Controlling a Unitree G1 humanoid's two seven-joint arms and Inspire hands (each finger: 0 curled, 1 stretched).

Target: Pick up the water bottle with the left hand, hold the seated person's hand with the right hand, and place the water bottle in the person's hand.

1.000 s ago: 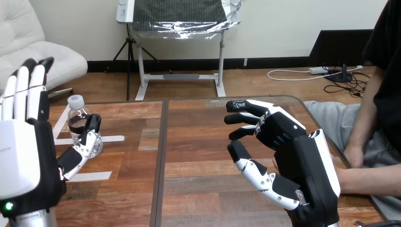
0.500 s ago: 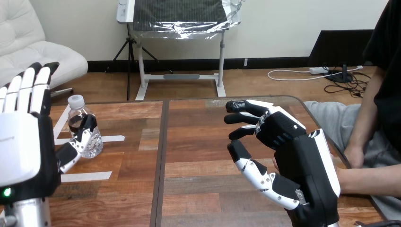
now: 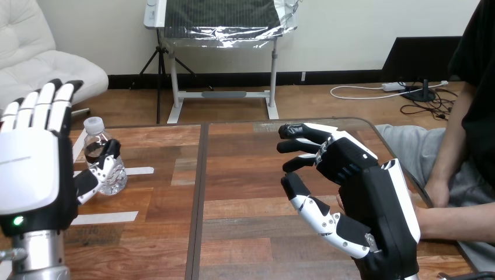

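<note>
The wooden table (image 3: 233,175) bears the water bottle (image 3: 93,149), partly behind the open, empty left hand (image 3: 29,169). The right hand (image 3: 373,198), open too, blocks the person's forearm (image 3: 458,221).

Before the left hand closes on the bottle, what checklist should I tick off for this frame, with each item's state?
1. The clear plastic water bottle with a white cap stands upright on the wooden table: ok.
2. The left hand is open, fingers straight: ok.
3. Its thumb lies across the bottle's front: ok; contact: cannot tell.
4. Its fingers wrap the bottle: not ok, they point up beside it.
5. The right hand is open, fingers relaxed: ok.
6. The right hand holds the person's hand: cannot tell; it covers the end of the person's forearm.
</note>
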